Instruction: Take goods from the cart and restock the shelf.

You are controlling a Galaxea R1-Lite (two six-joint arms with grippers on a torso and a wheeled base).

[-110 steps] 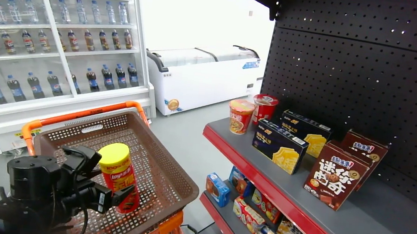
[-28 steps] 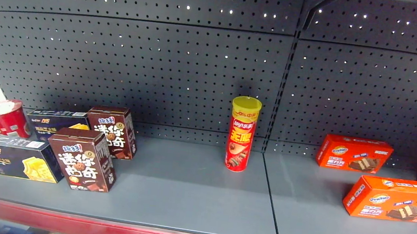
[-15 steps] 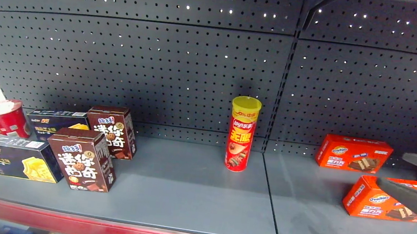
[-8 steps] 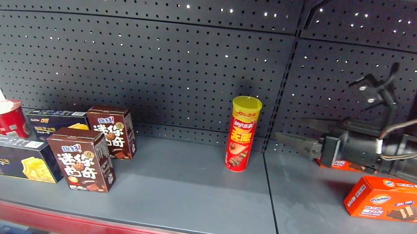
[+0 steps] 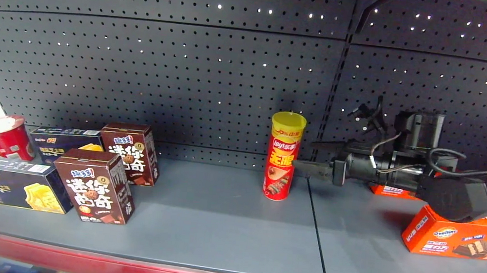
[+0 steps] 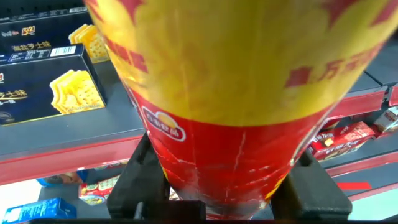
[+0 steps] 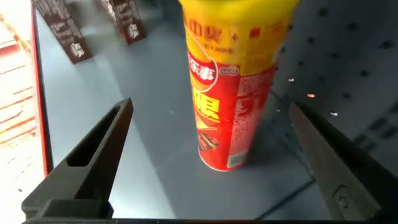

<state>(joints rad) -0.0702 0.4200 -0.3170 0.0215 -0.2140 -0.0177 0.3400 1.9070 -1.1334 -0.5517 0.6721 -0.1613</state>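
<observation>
A chip can (image 5: 284,156) wears a yellow lid over a red body with yellow lettering, set against a dark grey pegboard (image 5: 166,56) dotted with even rows of holes. The shelf (image 5: 215,228) has a plain grey deck and a red front lip. The brown boxes (image 5: 93,186) carry white lettering; the navy boxes (image 5: 23,183) are printed with yellow crackers. The noodle cups (image 5: 10,137) are red, the orange boxes (image 5: 459,234) bright with white-and-blue marks. The right gripper (image 5: 304,154) is black, as is the left gripper (image 6: 227,183), whose second can (image 6: 236,93) shows yellow above red.
</observation>
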